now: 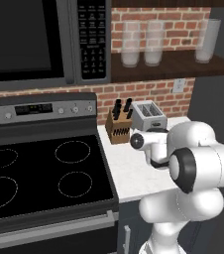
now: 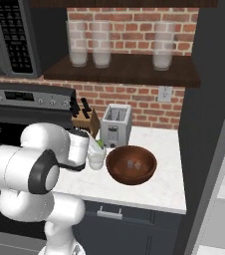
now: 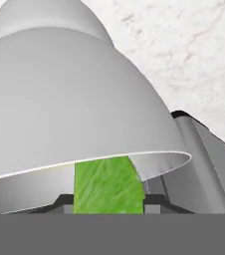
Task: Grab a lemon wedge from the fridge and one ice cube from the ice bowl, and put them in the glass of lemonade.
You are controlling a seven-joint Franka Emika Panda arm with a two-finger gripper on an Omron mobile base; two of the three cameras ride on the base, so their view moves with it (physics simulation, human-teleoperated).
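Lemon wedge [image 3: 108,184]: bright green, faintly mottled. Glass of lemonade [image 2: 96,158]: whitish. Ice bowl [image 2: 131,165]: reddish-brown wood. Surface [image 2: 157,187]: white with grey marbling. Toaster [image 2: 115,125]: silver-grey. Knife block [image 1: 118,128]: tan, black handles. Wall [image 2: 134,20]: red brick, pale mortar. Stove [image 1: 34,173]: black, white dashed rings.

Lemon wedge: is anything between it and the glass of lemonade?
Nothing visible. The gripper holds the lemon wedge right at the rim of the glass of lemonade; the toaster and ice bowl stand aside.
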